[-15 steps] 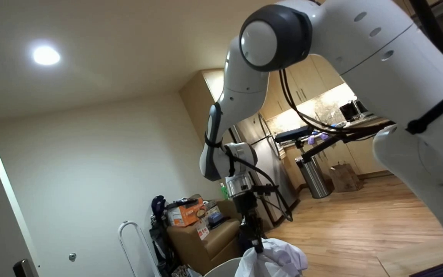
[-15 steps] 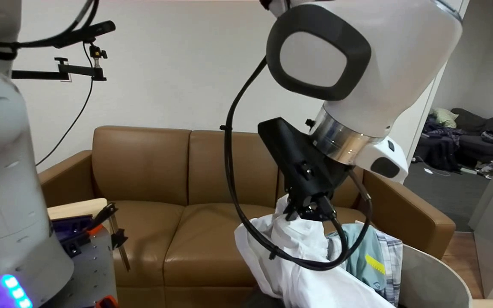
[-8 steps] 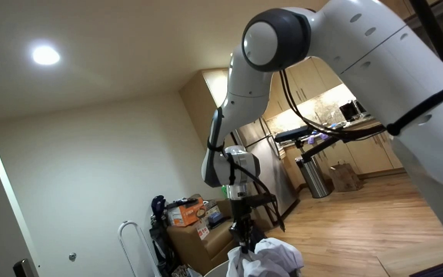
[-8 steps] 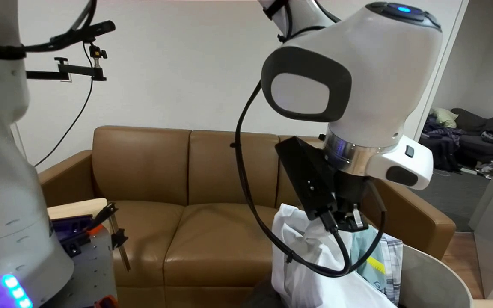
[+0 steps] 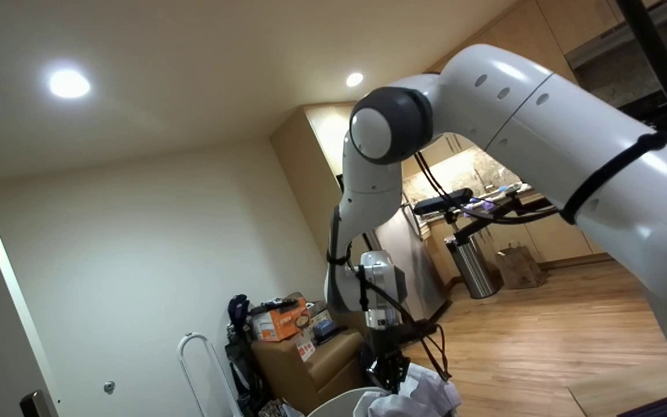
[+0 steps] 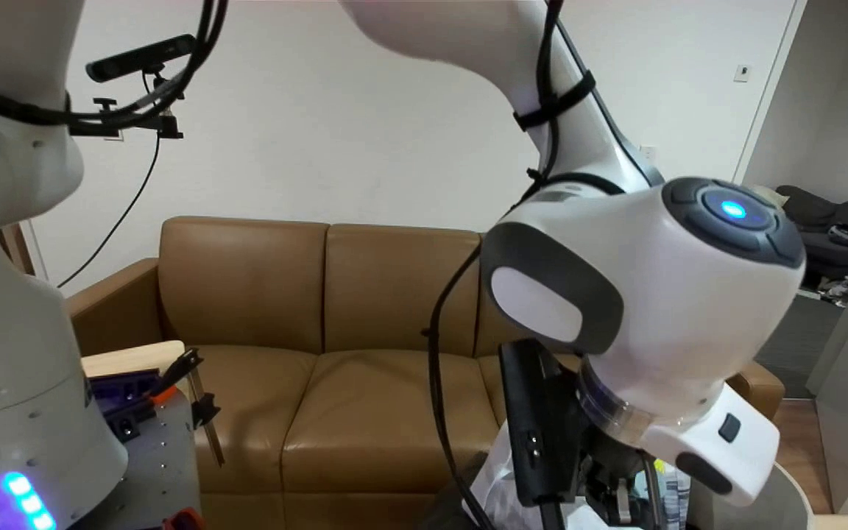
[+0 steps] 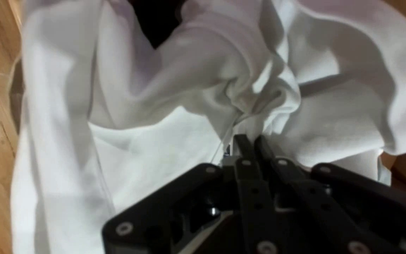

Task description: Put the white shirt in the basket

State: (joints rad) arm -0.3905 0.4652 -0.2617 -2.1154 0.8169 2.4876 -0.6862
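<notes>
The white shirt [image 7: 160, 148] is bunched and fills most of the wrist view. My gripper [image 7: 251, 141] is shut on it, with gathered cloth between the fingertips. In an exterior view the gripper [image 5: 392, 387] points down into the shirt [image 5: 429, 391], which lies at the right side of the pale basket [image 5: 342, 402]. In an exterior view the arm hides the fingertips and most of the shirt [image 6: 494, 478]; the basket's wall [image 6: 774, 493] shows at the right. Part of the shirt hangs over the basket's near side; how much is inside cannot be told.
Checked cloth [image 6: 678, 493] shows in the basket behind the wrist. A brown sofa [image 6: 394, 427] stands behind. A metal bench with clamps [image 6: 159, 442] is beside the robot's base. A boxed item [image 5: 281, 321] and bags are on and by the sofa.
My gripper has come down with the shirt toward the basket. In an exterior view the wrist has moved down and right, and the shirt has sunk lower with it.
</notes>
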